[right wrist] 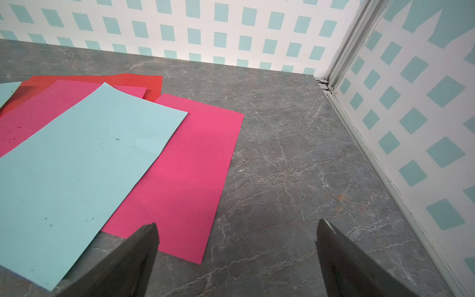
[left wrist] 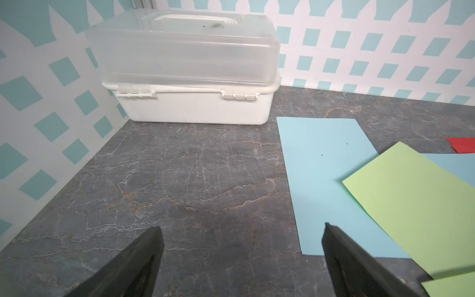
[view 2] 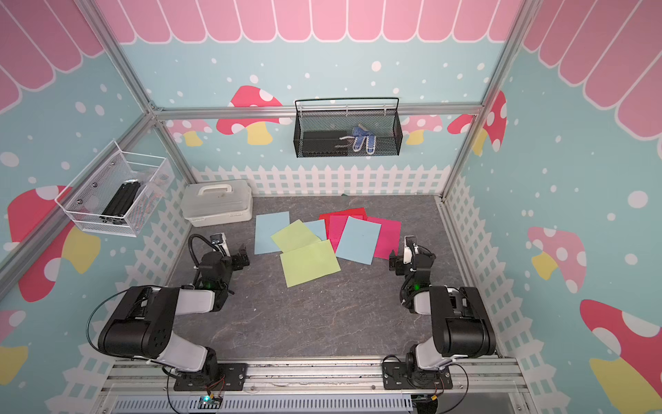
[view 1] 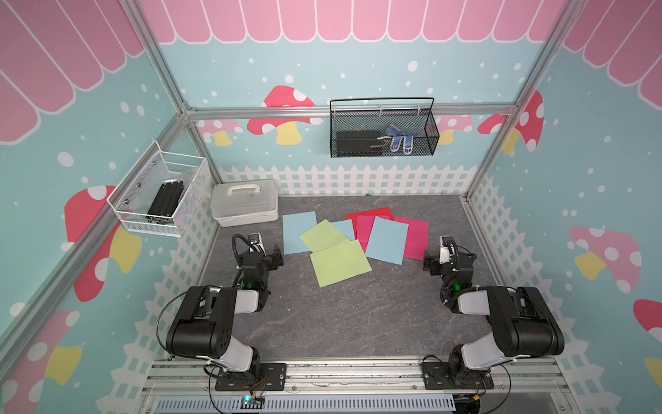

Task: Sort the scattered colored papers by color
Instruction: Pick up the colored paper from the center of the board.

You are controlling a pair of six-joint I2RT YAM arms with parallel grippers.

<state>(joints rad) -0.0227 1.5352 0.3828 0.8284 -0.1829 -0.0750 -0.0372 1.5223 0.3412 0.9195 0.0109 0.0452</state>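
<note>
Midway between left gripper (view 1: pixel 277 255), right gripper (view 1: pixel 428 262), papers (view 1: pixel 340 263)

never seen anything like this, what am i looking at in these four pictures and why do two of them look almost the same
It is a robot with a left arm and a right arm, bolted at the near edge of a grey table. The two near-identical pictures come from twin cameras overhead. The other two come from cameras on the wrists, looking past the left claw and right claw; the dark wedges are their fingers. On the table lie overlapping sheets: light green paper, light blue paper, pink paper and red paper, beside a white lidded box. Both claws are open and hold nothing.
</note>
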